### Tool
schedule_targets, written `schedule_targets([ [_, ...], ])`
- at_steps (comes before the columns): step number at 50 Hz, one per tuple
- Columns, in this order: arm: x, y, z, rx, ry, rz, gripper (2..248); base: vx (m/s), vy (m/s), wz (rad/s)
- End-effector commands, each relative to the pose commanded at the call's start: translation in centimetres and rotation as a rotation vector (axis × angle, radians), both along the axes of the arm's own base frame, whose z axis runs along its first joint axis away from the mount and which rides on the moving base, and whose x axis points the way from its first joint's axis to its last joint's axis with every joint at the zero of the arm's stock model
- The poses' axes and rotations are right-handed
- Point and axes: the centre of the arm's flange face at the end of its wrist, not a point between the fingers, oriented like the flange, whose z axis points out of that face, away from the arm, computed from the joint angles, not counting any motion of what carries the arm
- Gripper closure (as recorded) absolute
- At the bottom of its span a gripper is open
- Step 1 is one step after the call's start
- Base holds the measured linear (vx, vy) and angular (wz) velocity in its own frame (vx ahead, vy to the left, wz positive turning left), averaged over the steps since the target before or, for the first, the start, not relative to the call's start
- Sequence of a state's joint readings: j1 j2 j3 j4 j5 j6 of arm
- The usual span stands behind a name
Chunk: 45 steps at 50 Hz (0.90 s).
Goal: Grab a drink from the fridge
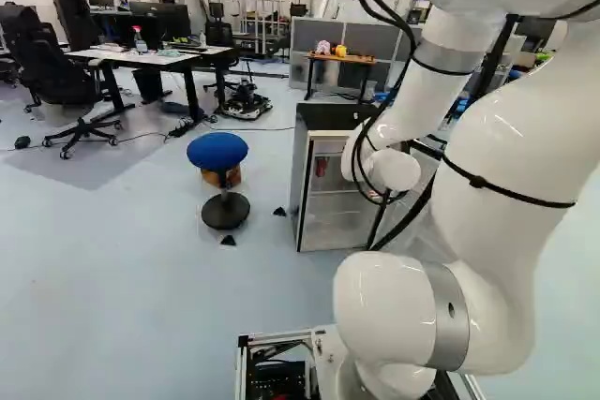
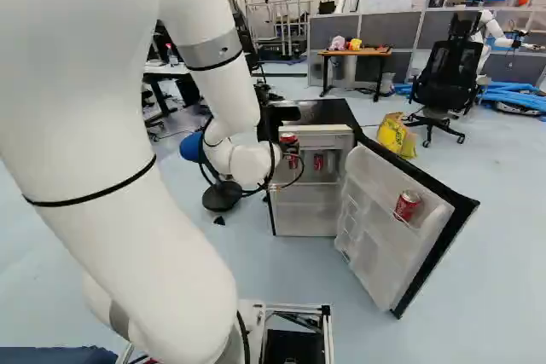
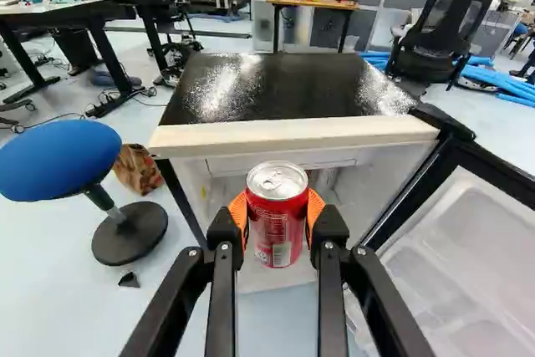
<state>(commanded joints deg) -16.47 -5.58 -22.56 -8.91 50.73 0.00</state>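
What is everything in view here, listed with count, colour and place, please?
Held can: 1, red, in the gripper
Inner can: at least 1, red, in fridge
Door can: 1, red, on door shelf
Fridge: 1, black top, pale inside, ahead of gripper
Fridge door: 1, white and black, swung open
Stool: 1, blue and black, beside fridge
Yellow bag: 1, yellow, beyond door
Wooden table: 1, brown, beyond fridge
Partitions: several, grey, behind table
Office chairs: several, black, around room
Desk: at least 1, white, left base view's left
Arm: 1, white
Gripper: 1, black, orange pads, shut on can
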Motion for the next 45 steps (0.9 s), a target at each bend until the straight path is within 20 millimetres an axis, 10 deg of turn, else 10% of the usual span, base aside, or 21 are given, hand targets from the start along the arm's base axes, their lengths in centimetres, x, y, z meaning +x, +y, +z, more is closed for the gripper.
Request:
schedule_targets([
  [45, 3.3, 0.1, 3.5, -0.008, 0.005, 0.002, 158, 0.000, 0.000, 0.000],
])
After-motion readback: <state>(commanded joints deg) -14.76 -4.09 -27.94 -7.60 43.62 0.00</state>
